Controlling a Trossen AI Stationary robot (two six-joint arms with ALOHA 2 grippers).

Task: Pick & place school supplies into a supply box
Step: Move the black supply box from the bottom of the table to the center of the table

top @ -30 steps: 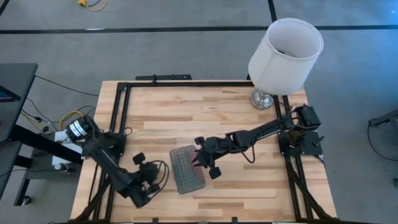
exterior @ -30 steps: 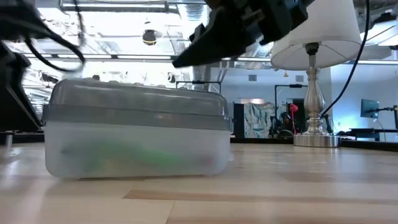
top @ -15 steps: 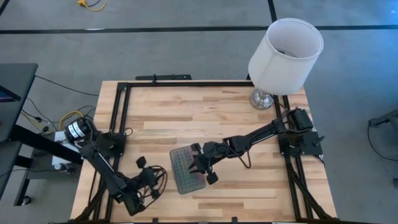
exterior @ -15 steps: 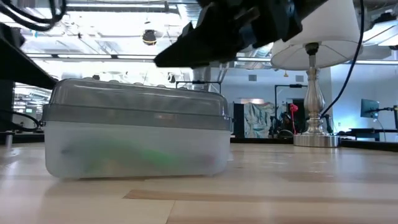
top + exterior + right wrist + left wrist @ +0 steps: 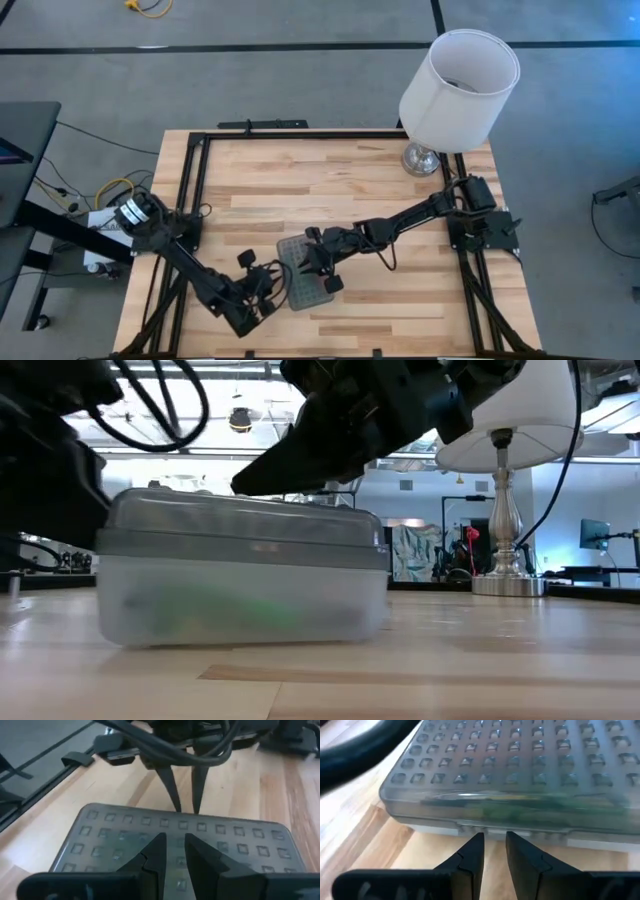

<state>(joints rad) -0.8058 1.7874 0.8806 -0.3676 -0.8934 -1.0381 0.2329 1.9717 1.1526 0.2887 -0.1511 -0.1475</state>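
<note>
The supply box stands on its base near the table's near edge, its dotted grey lid down. Green and yellowish school supplies show blurred through its clear wall. My left gripper is at the box's left side, low over the table, its fingers drawn to a narrow slit. My right gripper reaches over the lid from the right, its fingers just as close together. In the low view its tips are at the height of the lid's top. My left gripper meets the box's long left wall at the hinge strip with its fingertips. It slants down from the table's left and pushes with both tips side by side. My right gripper slants down from the right onto the lid's middle. Its fingertips seem to rest on the lid's top, but I cannot tell whether they truly touch.
A lamp with a white shade stands on its metal foot at the table's far right corner. A black frame runs along the table's edges. Bare wood lies between the box and the far edge.
My left gripper has moved a little toward the table's right, up to the box's left wall. The box has slid a little toward the right. My right gripper has moved left and down over the lid.
</note>
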